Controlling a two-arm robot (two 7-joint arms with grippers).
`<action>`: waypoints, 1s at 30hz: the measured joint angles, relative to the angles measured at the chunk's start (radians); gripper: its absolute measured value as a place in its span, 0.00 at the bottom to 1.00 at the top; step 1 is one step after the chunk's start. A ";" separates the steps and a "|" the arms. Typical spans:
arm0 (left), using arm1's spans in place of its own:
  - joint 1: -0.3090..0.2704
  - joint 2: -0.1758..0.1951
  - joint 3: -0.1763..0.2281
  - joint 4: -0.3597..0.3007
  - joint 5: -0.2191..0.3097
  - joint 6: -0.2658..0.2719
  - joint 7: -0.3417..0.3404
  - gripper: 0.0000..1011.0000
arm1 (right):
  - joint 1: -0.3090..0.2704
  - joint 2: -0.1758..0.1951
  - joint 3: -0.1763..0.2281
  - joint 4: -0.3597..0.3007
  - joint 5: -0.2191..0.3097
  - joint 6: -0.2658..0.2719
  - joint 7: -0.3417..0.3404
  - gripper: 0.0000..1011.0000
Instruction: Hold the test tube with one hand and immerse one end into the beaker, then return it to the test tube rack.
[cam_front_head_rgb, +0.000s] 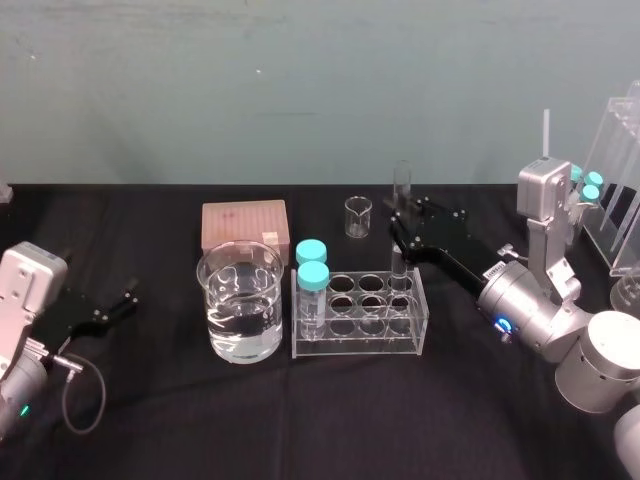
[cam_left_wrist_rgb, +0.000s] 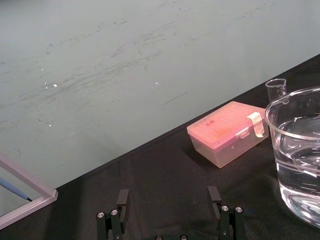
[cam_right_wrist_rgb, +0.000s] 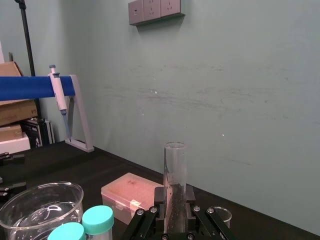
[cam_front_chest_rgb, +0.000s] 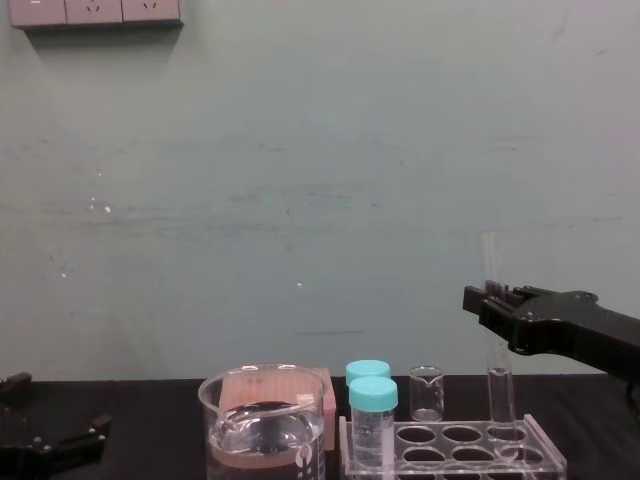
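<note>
The test tube (cam_front_head_rgb: 402, 186) stands upright with its lower end in the back right hole of the test tube rack (cam_front_head_rgb: 421, 308). My right gripper (cam_front_head_rgb: 400, 230) is shut on the tube's middle; the right wrist view shows the tube (cam_right_wrist_rgb: 175, 170) clamped between the two black fingers (cam_right_wrist_rgb: 159, 196). From the chest, the tube (cam_front_chest_rgb: 493, 345) rises well above the gripper (cam_front_chest_rgb: 490, 300) and the rack (cam_front_chest_rgb: 545, 452). The beaker (cam_front_head_rgb: 240, 300), part full of clear liquid, stands just left of the rack. My left gripper (cam_front_head_rgb: 125, 300) rests open on the table at the far left, holding nothing.
Two teal-capped vials (cam_front_head_rgb: 312, 272) sit in the rack's left end. A pink tip box (cam_front_head_rgb: 244, 225) and a tiny beaker (cam_front_head_rgb: 357, 216) stand behind. A clear acrylic stand (cam_front_head_rgb: 620, 190) with more vials is at the far right.
</note>
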 joint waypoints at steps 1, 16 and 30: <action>0.000 0.000 0.000 0.000 0.000 0.000 0.000 0.99 | 0.000 -0.001 0.000 0.001 0.000 0.000 0.000 0.22; 0.000 0.000 0.000 0.000 0.000 0.000 0.000 0.99 | 0.006 -0.006 -0.007 0.031 -0.012 -0.007 0.001 0.22; 0.000 0.000 0.000 0.000 0.000 0.000 0.000 0.99 | 0.005 -0.010 -0.008 0.036 -0.019 -0.008 -0.001 0.22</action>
